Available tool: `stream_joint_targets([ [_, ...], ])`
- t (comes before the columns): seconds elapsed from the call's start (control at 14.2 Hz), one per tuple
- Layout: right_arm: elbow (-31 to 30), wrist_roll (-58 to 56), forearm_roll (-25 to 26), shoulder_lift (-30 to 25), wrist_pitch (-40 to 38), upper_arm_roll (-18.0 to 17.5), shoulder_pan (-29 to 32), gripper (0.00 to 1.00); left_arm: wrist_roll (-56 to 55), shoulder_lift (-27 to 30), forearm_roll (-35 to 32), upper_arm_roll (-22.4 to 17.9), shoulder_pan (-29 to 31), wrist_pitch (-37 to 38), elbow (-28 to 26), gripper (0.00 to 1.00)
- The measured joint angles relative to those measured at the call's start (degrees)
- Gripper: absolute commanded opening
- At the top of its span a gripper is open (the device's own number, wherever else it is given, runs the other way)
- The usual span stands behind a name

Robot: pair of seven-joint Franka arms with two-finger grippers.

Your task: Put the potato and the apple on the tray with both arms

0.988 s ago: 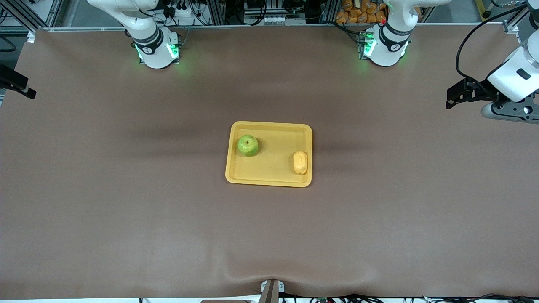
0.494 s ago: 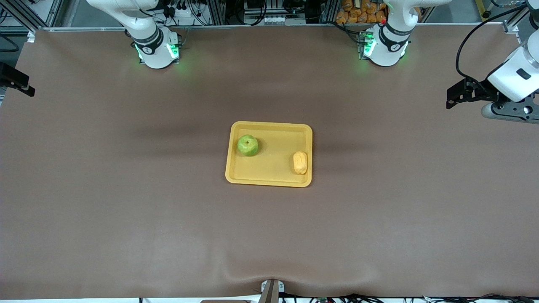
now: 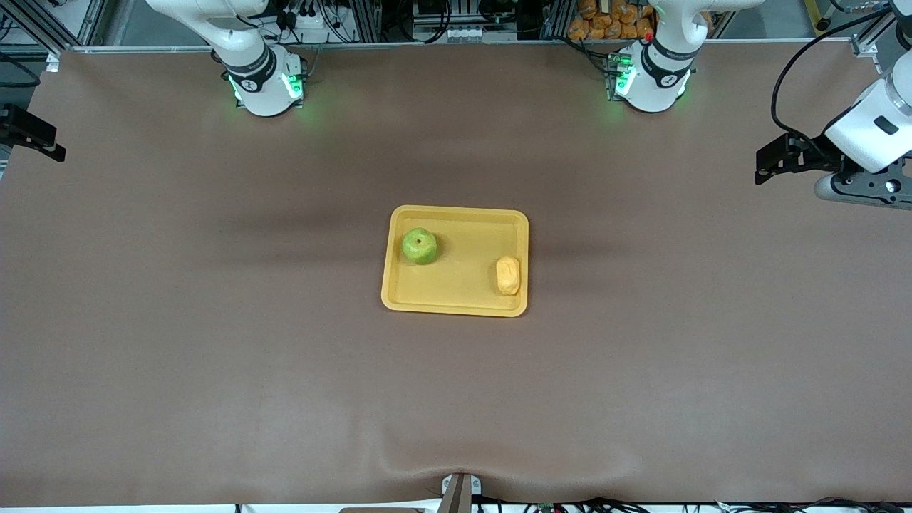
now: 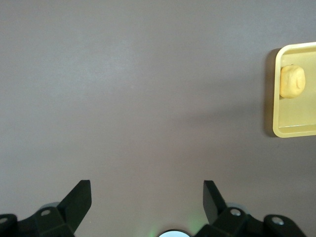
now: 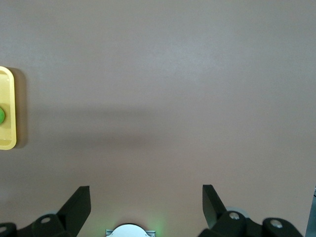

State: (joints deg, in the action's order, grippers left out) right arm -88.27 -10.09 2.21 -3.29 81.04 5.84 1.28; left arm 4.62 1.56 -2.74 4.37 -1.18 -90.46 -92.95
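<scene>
The yellow-orange tray (image 3: pixel 467 246) lies at the table's middle. The green apple (image 3: pixel 419 246) sits on it toward the right arm's end. The pale potato (image 3: pixel 507 275) lies on it toward the left arm's end, nearer the front camera than the apple. My left gripper (image 3: pixel 769 165) hangs open and empty over bare table at the left arm's end. Its wrist view (image 4: pixel 147 197) shows the tray (image 4: pixel 296 116) and the potato (image 4: pixel 292 81) far off. My right gripper (image 3: pixel 32 135) hangs open and empty over its end. Its wrist view (image 5: pixel 146 197) shows the tray's edge (image 5: pixel 7 98) and a sliver of apple (image 5: pixel 1 115).
The brown table cover (image 3: pixel 456 399) has a wrinkle at the front edge. Both arm bases (image 3: pixel 267 85) (image 3: pixel 652 82) stand along the table edge farthest from the front camera. Orange items (image 3: pixel 609 21) are stacked off the table by the left base.
My right gripper has shifted slightly at its end of the table. The left gripper has barely moved. The tray, apple and potato lie as before.
</scene>
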Motion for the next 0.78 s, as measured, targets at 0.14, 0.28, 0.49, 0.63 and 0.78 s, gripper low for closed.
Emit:
stream_joint_targets([
  [0.14,0.0,0.0,-0.1,0.0,-0.1,0.1,0.0,1.0,0.0,0.0,0.0,0.0,0.0,0.0,0.0,1.0],
  [0.28,0.0,0.0,-0.2,0.0,-0.2,0.3,0.0,1.0,0.0,0.0,0.0,0.0,0.0,0.0,0.0,1.0],
  [0.49,0.0,0.0,-0.3,0.0,-0.5,0.4,0.0,1.0,0.0,0.0,0.0,0.0,0.0,0.0,0.0,1.0],
  [0.63,0.0,0.0,-0.4,0.0,-0.5,0.4,0.0,1.0,0.0,0.0,0.0,0.0,0.0,0.0,0.0,1.0],
  [0.78,0.0,0.0,-0.6,0.0,-0.6,0.4,0.0,1.0,0.0,0.0,0.0,0.0,0.0,0.0,0.0,1.0],
])
